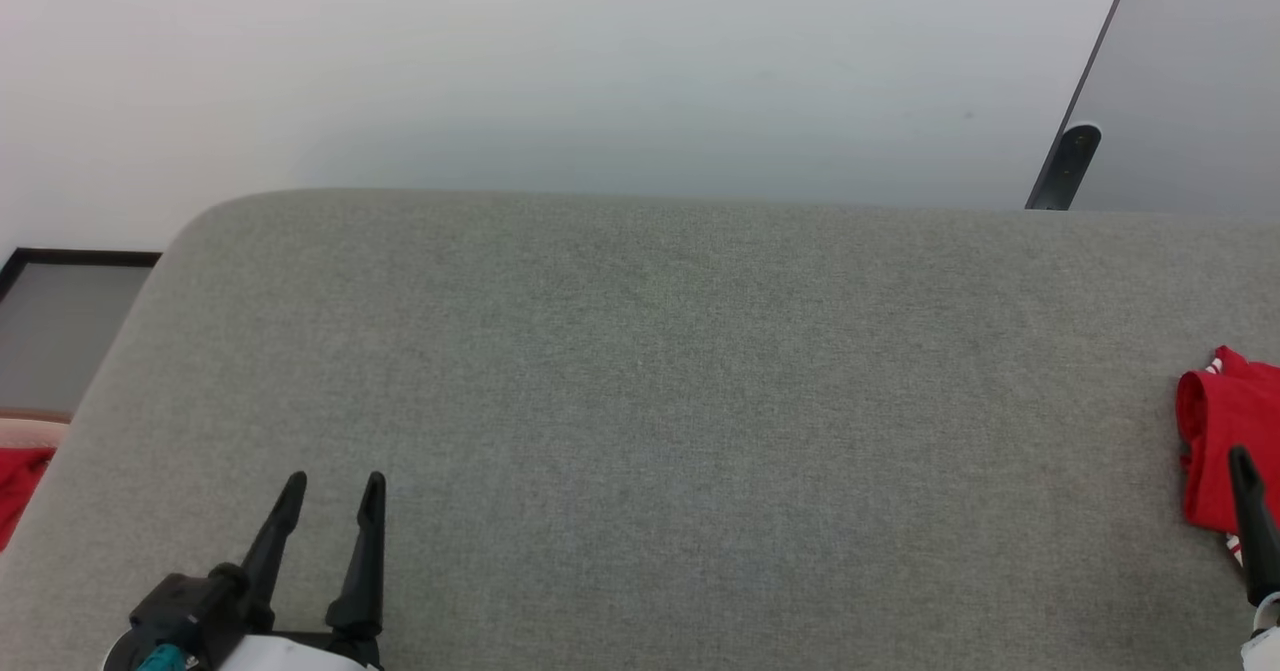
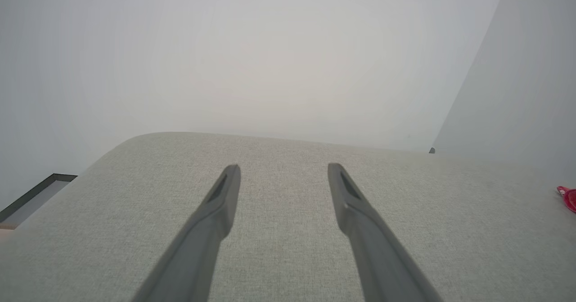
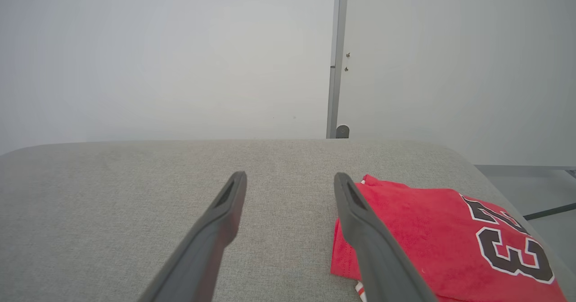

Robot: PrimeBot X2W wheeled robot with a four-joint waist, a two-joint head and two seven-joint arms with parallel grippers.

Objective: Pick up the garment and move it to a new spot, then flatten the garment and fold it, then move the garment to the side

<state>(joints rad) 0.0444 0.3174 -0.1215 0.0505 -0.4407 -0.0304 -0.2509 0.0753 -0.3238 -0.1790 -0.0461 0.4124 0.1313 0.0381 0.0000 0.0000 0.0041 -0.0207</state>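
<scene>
**Head view:** A grey fabric-covered worktop [image 1: 640,401] with a rounded far-left corner stands against a pale wall [image 1: 500,61]. The left tool [image 1: 336,478] sits at the lower left above the worktop, its two dark fingers apart with nothing between them. At the right edge of the view one finger [image 1: 1252,526] of the right tool rises in front of the garment [image 1: 1225,441]. The garment is a red bundle with a bit of white trim, lying on the right end of the worktop, well apart from the left tool. Beyond the worktop's left edge there is a scrap of red cloth [image 1: 15,491] and, farther back, a dark-framed panel [image 1: 60,321]. A dark post [image 1: 1065,166] stands behind the far right side.

**Left wrist view:** The left tool [image 2: 283,167] has its fingers spread wide over bare grey fabric and holds nothing. A sliver of the garment [image 2: 568,197] shows at the far right edge.

**Right wrist view:** The right tool [image 3: 290,174] also has its fingers wide apart and grips nothing. The garment [image 3: 427,230] lies folded and flat on the worktop near its rounded right end, showing black numerals edged in white. One finger crosses in front of the garment's near-left edge. Whether it touches the cloth cannot be told.
</scene>
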